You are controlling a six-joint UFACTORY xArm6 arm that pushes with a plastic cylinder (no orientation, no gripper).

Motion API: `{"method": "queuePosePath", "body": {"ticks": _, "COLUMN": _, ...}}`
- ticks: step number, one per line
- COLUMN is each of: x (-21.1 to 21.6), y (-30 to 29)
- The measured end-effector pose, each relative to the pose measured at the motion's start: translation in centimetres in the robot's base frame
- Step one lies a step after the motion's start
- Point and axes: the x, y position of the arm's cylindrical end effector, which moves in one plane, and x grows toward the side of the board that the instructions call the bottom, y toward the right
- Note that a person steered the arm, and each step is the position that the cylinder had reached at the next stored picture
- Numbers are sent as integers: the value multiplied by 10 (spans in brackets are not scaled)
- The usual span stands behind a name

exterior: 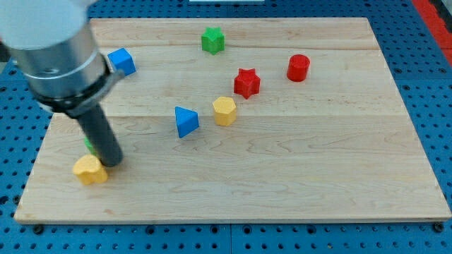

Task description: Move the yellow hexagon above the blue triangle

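Observation:
The yellow hexagon (224, 111) lies near the board's middle, just right of and slightly above the blue triangle (186, 121); a small gap separates them. My tip (113, 161) is far to their left, at the lower left of the board, touching or nearly touching the upper right of a yellow heart-shaped block (90, 170). The rod and arm body rise from there toward the view's top left.
A green block (90, 145) is mostly hidden behind the rod. A blue cube (123, 61) sits at the upper left, a green star (212, 40) at the top, a red star (246, 82) and a red cylinder (299, 68) at the upper right. The wooden board (318, 176) lies on blue pegboard.

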Motion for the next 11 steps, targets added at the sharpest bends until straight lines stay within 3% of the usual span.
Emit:
{"method": "queuePosePath", "body": {"ticks": 1, "x": 6, "y": -40}}
{"method": "queuePosePath", "body": {"ticks": 2, "x": 4, "y": -39}}
{"method": "queuePosePath", "body": {"ticks": 4, "x": -6, "y": 138}}
{"method": "queuePosePath", "body": {"ticks": 5, "x": -10, "y": 195}}
{"method": "queuePosePath", "body": {"ticks": 8, "x": -10, "y": 213}}
{"method": "queuePosePath", "body": {"ticks": 9, "x": -55, "y": 224}}
{"method": "queuePosePath", "body": {"ticks": 11, "x": -89, "y": 168}}
